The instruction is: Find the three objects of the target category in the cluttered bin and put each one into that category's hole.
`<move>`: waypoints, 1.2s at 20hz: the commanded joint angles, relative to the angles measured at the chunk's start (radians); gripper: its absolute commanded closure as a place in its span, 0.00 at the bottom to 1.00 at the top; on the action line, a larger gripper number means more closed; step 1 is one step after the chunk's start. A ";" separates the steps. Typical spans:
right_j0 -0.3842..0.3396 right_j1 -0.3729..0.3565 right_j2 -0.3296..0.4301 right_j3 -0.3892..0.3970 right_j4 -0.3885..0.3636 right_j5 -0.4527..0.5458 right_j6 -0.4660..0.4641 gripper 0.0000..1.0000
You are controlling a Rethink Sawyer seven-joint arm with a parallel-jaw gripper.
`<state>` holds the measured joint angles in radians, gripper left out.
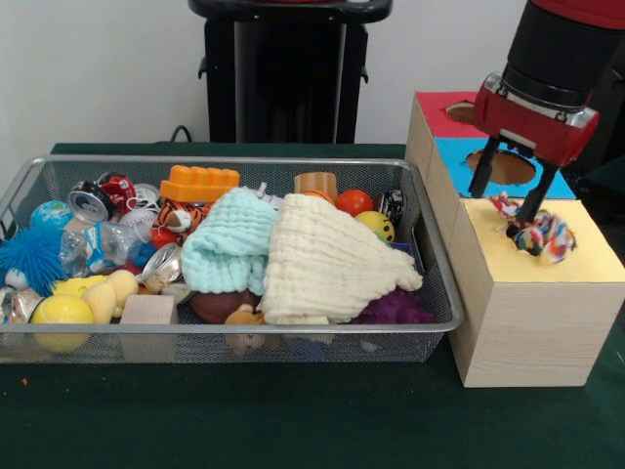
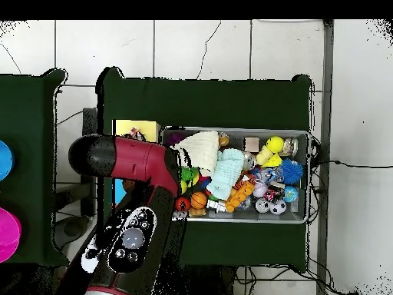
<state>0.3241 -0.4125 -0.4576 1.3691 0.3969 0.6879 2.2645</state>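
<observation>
Front view, end effector [image 1: 508,200]: right of frame, fingers spread, one of them in a printed wad [image 1: 537,234] at the hole [image 1: 527,234] in the yellow-topped box [image 1: 542,313], apparently to drop it in.
Front view, bin [image 1: 20,195]: left, cluttered.
Overhead view: arm hides the end effector; wad [image 2: 137,134] peeks at upper left.

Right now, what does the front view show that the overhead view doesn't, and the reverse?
Only the front view shows the gripper with its fingers open above the yellow-topped box, a multicoloured wad lying at the hole around one of them. It also shows the blue-topped box and the red-topped box.

Only the overhead view shows the tiled floor and more of the arm, which hides the gripper and most of the boxes.

Both show the bin, the cream cloth and the mint cloth.
</observation>
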 commanded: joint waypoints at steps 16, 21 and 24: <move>-0.030 0.074 0.033 -0.002 -0.020 -0.109 0.165 0.00; -0.038 0.075 0.038 -0.010 -0.022 -0.114 0.151 0.00; -0.043 0.076 0.037 -0.018 -0.030 -0.110 0.137 0.00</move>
<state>0.3188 -0.3811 -0.4696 1.3627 0.3971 0.6328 2.2645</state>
